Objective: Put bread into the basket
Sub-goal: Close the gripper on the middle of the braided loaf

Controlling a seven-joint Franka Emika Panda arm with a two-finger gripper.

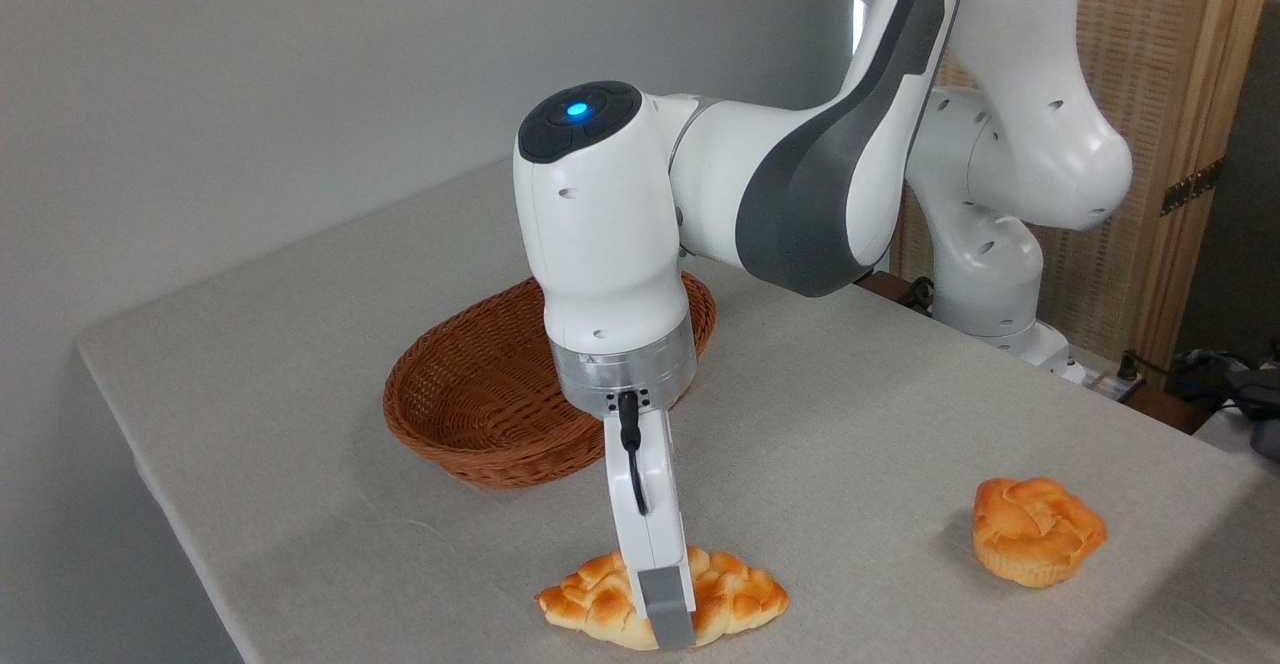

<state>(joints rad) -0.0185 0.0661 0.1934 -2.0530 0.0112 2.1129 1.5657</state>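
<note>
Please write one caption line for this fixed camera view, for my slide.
Gripper lowered over the braided bread on the table, wicker basket empty behind.

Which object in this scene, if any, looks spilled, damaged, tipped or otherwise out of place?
Nothing stands out. The braided loaf lies flat and whole under the gripper, the wicker basket sits upright and empty, and the muffin-shaped bun stands upright to the right.

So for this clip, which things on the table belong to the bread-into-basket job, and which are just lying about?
Part of the job:
- long golden-brown braided loaf with pointed ends, at the table's near edge
- oval reddish-brown woven wicker basket, nothing visible inside it
- the arm's claw, down over the middle of the loaf

Just lying about:
- small round orange-brown muffin-shaped bun, off to the right
</note>
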